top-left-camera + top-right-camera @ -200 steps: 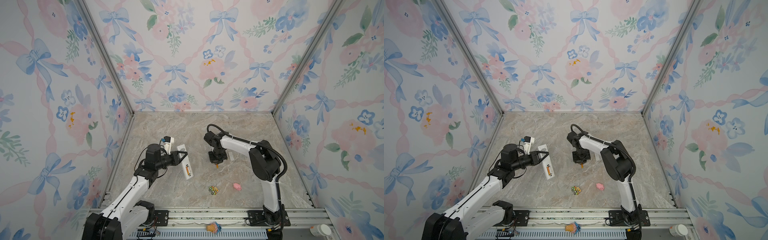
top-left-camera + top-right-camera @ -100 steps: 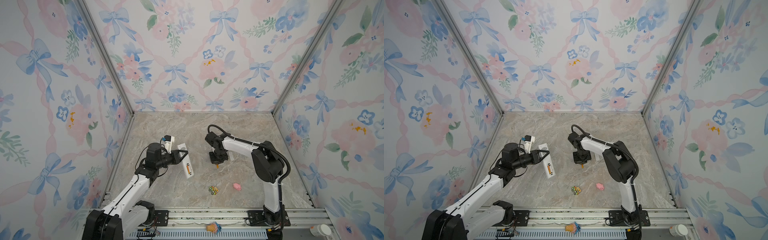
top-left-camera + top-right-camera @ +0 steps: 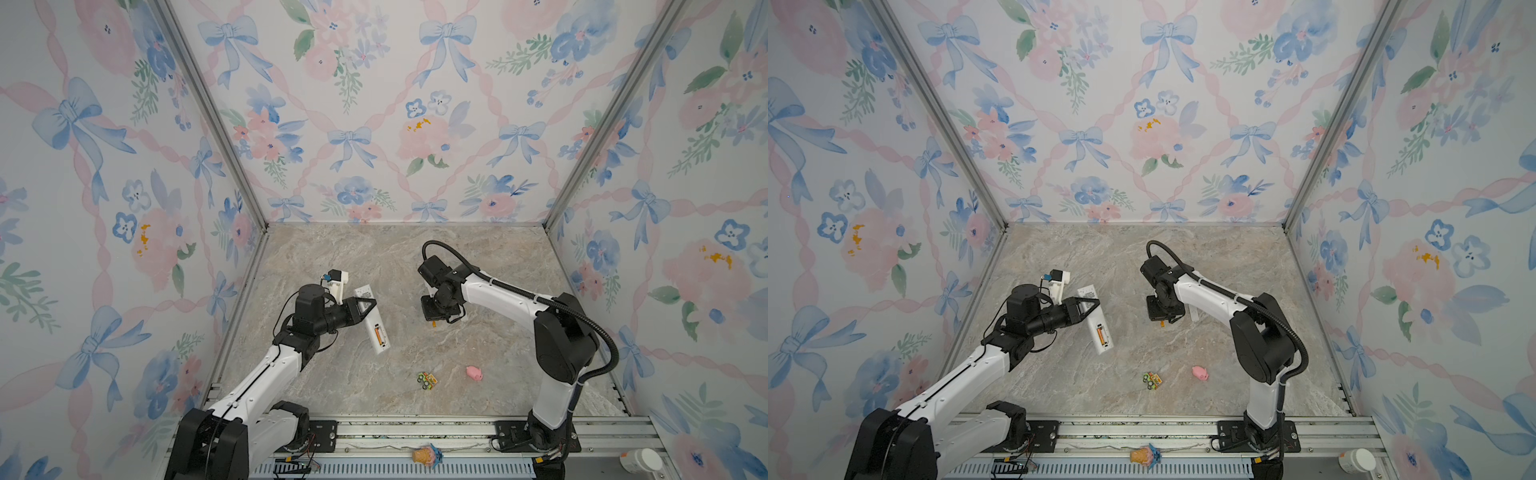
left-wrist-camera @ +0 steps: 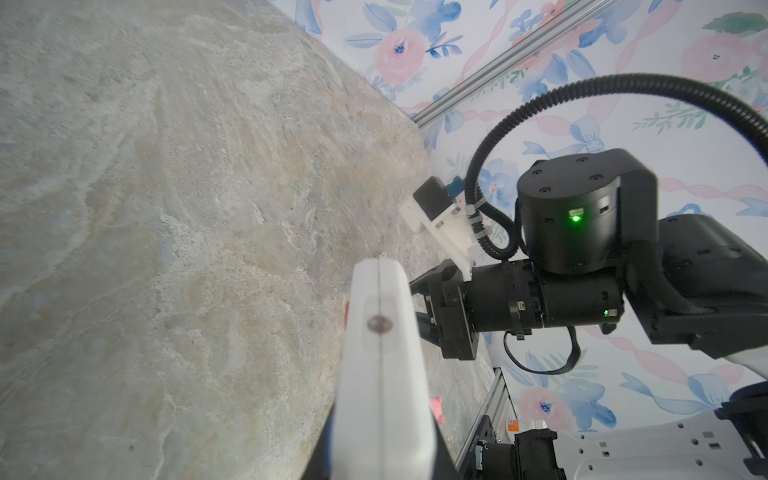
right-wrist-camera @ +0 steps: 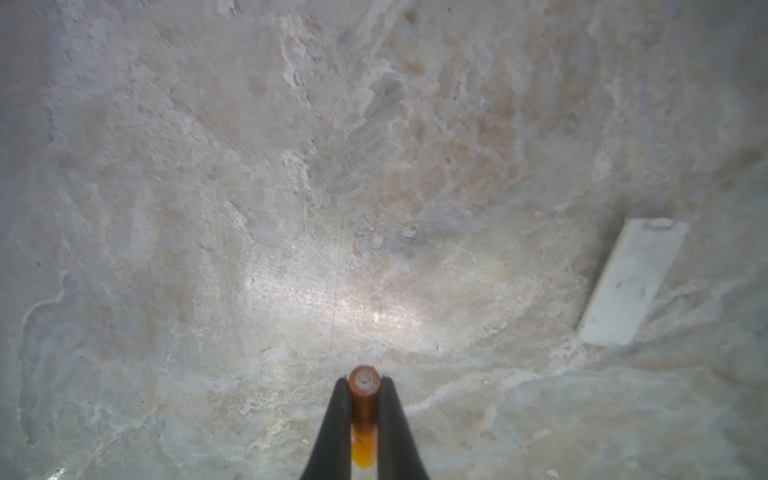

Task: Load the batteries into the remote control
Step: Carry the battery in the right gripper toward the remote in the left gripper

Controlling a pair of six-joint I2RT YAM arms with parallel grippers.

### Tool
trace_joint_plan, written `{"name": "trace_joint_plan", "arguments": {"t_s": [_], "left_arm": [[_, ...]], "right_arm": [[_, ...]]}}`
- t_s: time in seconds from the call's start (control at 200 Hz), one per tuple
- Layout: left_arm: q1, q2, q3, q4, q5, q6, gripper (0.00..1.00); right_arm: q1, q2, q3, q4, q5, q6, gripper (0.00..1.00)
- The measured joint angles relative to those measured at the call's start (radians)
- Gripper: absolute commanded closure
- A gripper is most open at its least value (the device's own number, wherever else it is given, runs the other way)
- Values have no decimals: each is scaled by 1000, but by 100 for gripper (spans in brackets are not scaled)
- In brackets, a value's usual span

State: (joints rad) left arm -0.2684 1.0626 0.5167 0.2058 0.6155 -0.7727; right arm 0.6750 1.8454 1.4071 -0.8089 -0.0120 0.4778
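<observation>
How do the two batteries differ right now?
The loaded battery sits in the remote; the other battery is pinched in the right gripper. The loaded battery lies along the remote; the other battery pokes out of the right gripper toward the table. Both are slim and orange.

- The left arm (image 3: 262, 374) and right arm (image 3: 498, 303) wear white shells between black joints.
- A black ribbed cable (image 4: 623, 81) follows the right arm.
- Its round black joint cap (image 4: 569, 174) shows screws and a green light (image 4: 575, 217).
- The right end effector (image 5: 365, 384) has black tapered fingers (image 5: 332, 424).
- Black base plates (image 3: 507, 434) sit at 6 o'clock in both top views.
</observation>
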Motion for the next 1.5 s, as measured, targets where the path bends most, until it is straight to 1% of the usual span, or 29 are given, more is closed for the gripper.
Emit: {"name": "trace_joint_plan", "arguments": {"t_s": [0.47,0.835,0.97,1.32,1.5], "left_arm": [[43,15,17,10,-3,-24,100],[86,38,20,49,10,-67,100],[89,40,20,68,14,-80,100],[89,40,20,117,36,-127,100],[93,40,20,132,36,-149,100]], "right_arm": [[14,-122,-22,60,-39,-8,100],[61,-217,9,112,-63,-8,100],[86,-257,30,128,-65,-12,100],[151,-266,136,143,-82,-34,100],[160,-266,152,152,-87,-42,100]]}}
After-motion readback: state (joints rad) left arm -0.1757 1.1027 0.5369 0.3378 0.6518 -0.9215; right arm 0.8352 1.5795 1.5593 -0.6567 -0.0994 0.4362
